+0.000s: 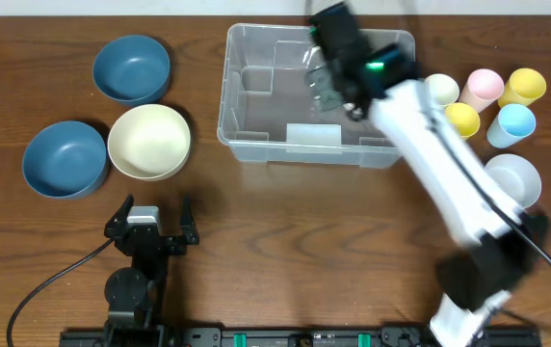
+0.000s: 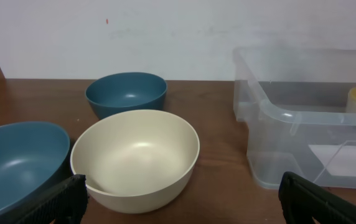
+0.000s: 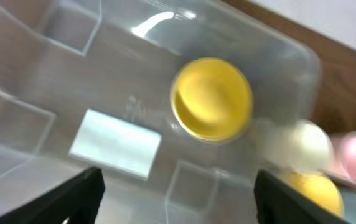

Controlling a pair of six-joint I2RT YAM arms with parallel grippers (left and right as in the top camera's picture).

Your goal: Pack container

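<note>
Dark brown wood makes up the counter (image 1: 285, 212), with a pale wall behind it in the left wrist view. The right hand (image 3: 178, 177) hangs over the container (image 1: 242, 145), its fingers (image 3: 72, 196) spread wide and gripping nothing. Straight below and just ahead of that hand, a yellow bowl (image 3: 211, 99) sits inside the container, mouth up, clear of both fingers. A white label (image 3: 116, 143) lies on the container's floor to the bowl's left in this blurred view. Beyond the container wall, to that hand's right, stand some cups (image 1: 485, 85).

The left hand (image 1: 153, 217) is held raised near the counter's front edge, fingers wide apart and empty. Just ahead of it is a cream bowl (image 2: 137, 155). One blue bowl (image 2: 13, 162) touches the cream bowl's left side and another blue bowl (image 2: 126, 92) stands farther ahead. The container is ahead of this hand, to its right.
</note>
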